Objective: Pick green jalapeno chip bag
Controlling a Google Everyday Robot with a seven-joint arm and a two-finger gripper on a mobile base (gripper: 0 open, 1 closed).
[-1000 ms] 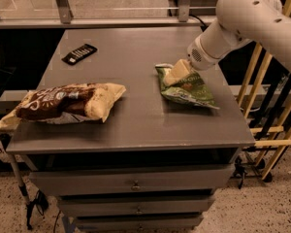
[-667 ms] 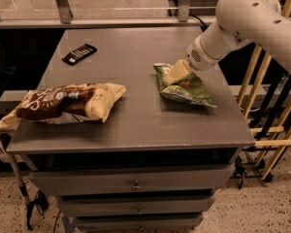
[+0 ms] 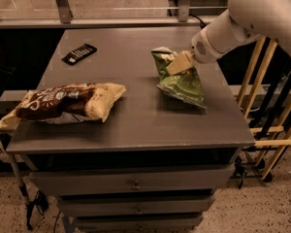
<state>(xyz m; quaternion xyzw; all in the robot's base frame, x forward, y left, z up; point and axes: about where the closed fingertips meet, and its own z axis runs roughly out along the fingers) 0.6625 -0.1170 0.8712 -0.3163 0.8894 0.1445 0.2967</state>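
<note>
The green jalapeno chip bag (image 3: 184, 85) lies on the right side of the grey table (image 3: 136, 120). Its far end is raised and its near end rests on the tabletop. My gripper (image 3: 178, 63) comes in from the right on the white arm (image 3: 252, 18). Its cream fingers (image 3: 180, 61) are closed on the bag's upper end. The part of the bag between the fingers is hidden.
A larger brown-and-cream chip bag (image 3: 68, 102) lies at the table's front left. A black wrapped snack bar lies at the back left. Wooden rails (image 3: 271, 110) stand to the right of the table. Drawers (image 3: 133, 184) sit below the tabletop.
The gripper has moved slightly up with the bag's upper end. That end now stands higher off the table. The other objects have not moved.
</note>
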